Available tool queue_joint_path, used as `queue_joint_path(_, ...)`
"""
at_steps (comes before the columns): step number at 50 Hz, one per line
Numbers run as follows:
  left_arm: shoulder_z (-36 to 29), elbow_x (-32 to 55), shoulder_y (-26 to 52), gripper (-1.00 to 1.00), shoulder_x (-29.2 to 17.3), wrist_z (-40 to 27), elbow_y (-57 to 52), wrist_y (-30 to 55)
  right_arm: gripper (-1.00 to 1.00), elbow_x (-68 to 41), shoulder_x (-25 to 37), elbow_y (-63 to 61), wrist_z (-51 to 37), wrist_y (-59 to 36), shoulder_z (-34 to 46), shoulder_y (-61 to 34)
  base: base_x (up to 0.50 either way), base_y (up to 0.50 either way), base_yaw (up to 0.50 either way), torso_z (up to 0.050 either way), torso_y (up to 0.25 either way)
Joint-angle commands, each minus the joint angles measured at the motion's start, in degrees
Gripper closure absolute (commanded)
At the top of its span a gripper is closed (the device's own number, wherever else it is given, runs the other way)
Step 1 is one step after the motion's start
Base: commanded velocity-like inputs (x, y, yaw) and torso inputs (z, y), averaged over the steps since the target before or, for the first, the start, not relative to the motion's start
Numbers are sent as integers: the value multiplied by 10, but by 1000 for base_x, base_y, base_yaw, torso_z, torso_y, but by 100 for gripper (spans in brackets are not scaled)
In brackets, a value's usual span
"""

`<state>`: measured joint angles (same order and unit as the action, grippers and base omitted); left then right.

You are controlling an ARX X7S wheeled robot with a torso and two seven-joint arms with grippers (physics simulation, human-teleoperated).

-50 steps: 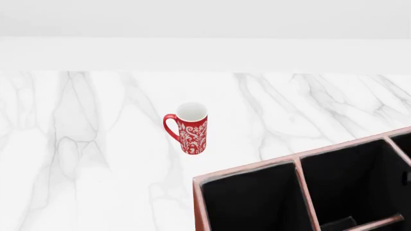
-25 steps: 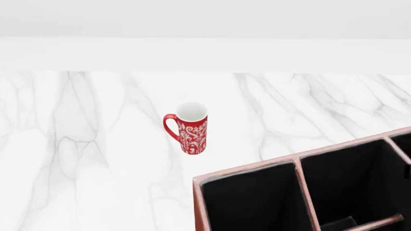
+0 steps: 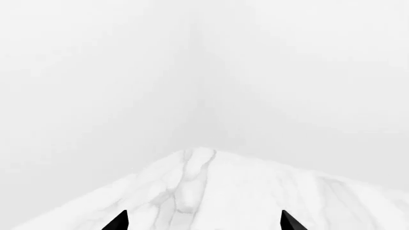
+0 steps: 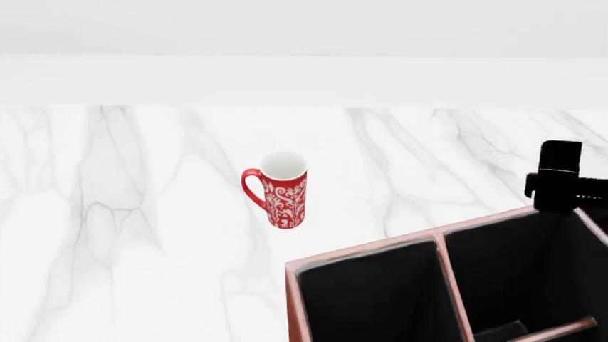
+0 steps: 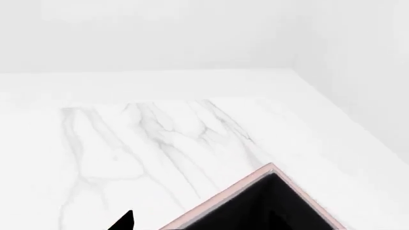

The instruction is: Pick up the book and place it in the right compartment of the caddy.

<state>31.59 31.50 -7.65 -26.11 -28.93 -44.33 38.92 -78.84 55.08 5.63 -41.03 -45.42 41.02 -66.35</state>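
Notably, the marble counter point(image 4: 142, 235) filled every view, and the caddy point(image 4: 437, 242) sat at its near right. Beyond the caddy's left corner stood the mug point(image 4: 282, 189). Book: not visible anywhere, so direction and long axis undetermined. My right pincer point(image 4: 560, 187) hung over the caddy's far rim; grip state indeterminate. My left pincer point(image 3: 203, 221) was spread, empty.

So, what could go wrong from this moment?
1. The book shows in no view, so searching may be needed first.
2. The right arm hangs just above the caddy rim; going lower could knock it.
3. The mug stands upright on the marble counter; a sweep might tip it.
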Motion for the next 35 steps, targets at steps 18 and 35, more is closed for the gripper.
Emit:
queue_joint_path(18, -404, -11, 415, -100, -3, 63, 167, 84, -100, 96, -146, -38, 38, 115, 42, 37, 0, 0, 0, 0, 0)
queue_joint_path(35, -478, -30, 498, -100, 39, 109, 247, 56, -100, 132, -178, -80, 5, 128, 60, 39, 0, 0, 0, 0, 0)
